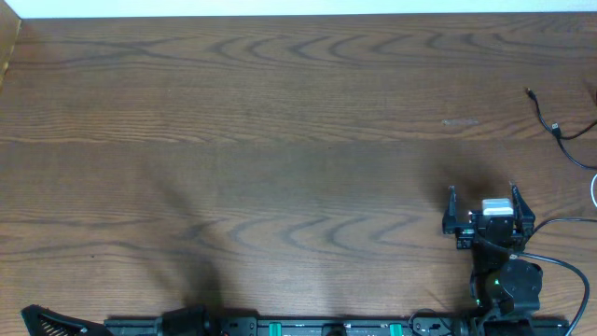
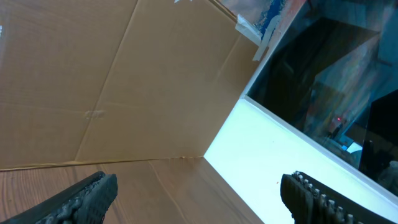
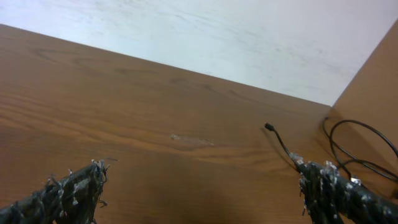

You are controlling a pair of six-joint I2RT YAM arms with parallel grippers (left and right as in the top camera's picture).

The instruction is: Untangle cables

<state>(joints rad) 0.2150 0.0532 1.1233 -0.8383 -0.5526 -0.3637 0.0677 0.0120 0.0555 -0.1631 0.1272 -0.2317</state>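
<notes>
The black cable (image 1: pixel 546 114) lies at the table's far right, with a small plug end (image 1: pixel 529 91) pointing toward the back. It also shows in the right wrist view (image 3: pixel 281 143), with loops (image 3: pixel 357 134) further right. A short bit of the white cable (image 1: pixel 593 191) shows at the right edge. My right gripper (image 1: pixel 483 196) is open and empty, well above the table, left of and nearer than the cables (image 3: pixel 202 180). My left gripper (image 2: pixel 199 193) is open and empty; the left arm lies at the front left edge (image 1: pixel 56 324), far from the cables.
A thicker black cord (image 1: pixel 564 224) wired to the right arm curves by its base. A cardboard wall (image 2: pixel 124 81) stands at the table's left side and a white strip (image 2: pixel 273 155) runs along the far edge. A faint scuff (image 1: pixel 459 121) marks the wood.
</notes>
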